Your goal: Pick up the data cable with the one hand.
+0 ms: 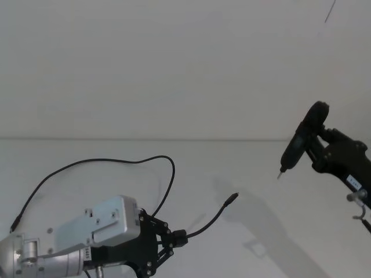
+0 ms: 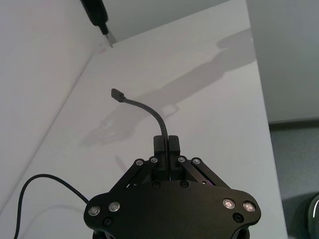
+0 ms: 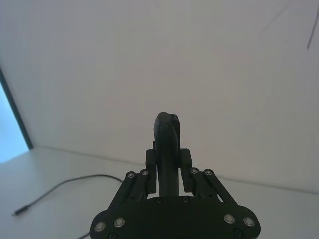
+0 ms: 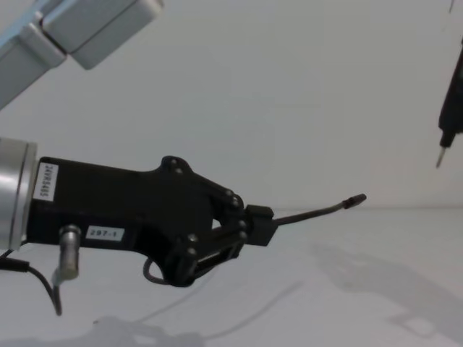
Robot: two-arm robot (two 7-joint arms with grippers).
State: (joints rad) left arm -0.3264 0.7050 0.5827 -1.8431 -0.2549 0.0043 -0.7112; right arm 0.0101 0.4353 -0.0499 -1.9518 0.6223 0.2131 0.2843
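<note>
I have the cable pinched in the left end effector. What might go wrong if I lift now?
The left end effector grips the data cable on a thin section behind the plug, so it may slip out. Its long tail appears to lie looped on the table and could drag or snag.

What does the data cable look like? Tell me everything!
The data cable is long, thin, dark and bendy. The left gripper has its jaws shut on it near one end, so a short piece sticks out in the air, curving to a small black plug above the table. The rest loops back in a big arc; its far end seems to lie on the table. The right gripper, holding a black tool, is far from it.
</note>
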